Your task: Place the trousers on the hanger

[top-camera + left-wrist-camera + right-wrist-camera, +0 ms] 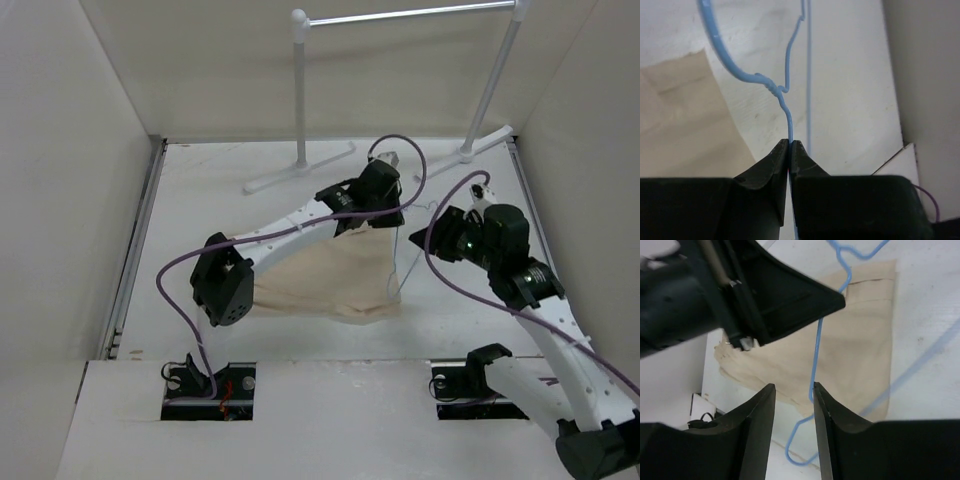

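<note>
1. One pair of trousers (320,285) lies folded flat mid-bench (200,200); in the top view its long axis runs 9 to 3 o'clock.
2. One hanger (771,86) stands at their 3 o'clock edge, its wire pinched tight by the left fingers (774,162).
3. The right fingers (760,412) are narrowly parted, with the hanger wire beyond them.

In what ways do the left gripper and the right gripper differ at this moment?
The left gripper is shut on the thin blue wire of the hanger; the right gripper is open, with that wire passing behind its jaws, not clamped. Beyond the left gripper lies mostly bare table; beyond the right gripper lie the trousers. Both are black, and both are at the same hanger.
</note>
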### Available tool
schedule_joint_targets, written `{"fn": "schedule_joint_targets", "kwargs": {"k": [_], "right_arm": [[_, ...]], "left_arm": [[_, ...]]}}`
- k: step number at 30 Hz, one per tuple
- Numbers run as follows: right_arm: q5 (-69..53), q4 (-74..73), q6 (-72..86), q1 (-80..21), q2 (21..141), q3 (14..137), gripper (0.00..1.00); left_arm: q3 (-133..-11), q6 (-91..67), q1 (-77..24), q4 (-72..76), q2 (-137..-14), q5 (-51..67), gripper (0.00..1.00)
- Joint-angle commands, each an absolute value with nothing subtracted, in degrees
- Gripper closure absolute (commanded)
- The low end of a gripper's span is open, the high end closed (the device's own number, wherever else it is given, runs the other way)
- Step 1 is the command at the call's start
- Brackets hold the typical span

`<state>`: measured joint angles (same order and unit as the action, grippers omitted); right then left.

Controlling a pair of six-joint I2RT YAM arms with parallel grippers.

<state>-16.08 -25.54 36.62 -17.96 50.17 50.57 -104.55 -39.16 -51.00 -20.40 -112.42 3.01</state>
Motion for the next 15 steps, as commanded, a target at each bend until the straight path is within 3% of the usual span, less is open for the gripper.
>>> {"fn": "schedule_joint_targets", "kwargs": {"k": [1, 8, 11, 15], "right_arm": [[-15.64, -30.75, 38.84, -15.34, 43.26, 47.74, 0.58], [-14.95, -28.32, 43.85, -12.34, 40.24, 35.7, 0.85], [-12.66, -22.61, 45.09, -14.63, 44.72, 33.05, 0.83], [-10.55, -13.29, 45.7, -16.3, 52.62, 31.21, 0.65]], "left_arm": [[-97.32, -43.84, -53.65, -13.2, -104.43, -3.94, 1.0], [-80.62, -55.09, -61.9, -4.58, -99.23, -15.01, 1.0], [-76.83, -56.78, -64.81, -3.95, -98.7, -21.51, 1.0], [-73.05, -56.6, -67.36, -3.7, -98.79, -30.66, 1.0]]}}
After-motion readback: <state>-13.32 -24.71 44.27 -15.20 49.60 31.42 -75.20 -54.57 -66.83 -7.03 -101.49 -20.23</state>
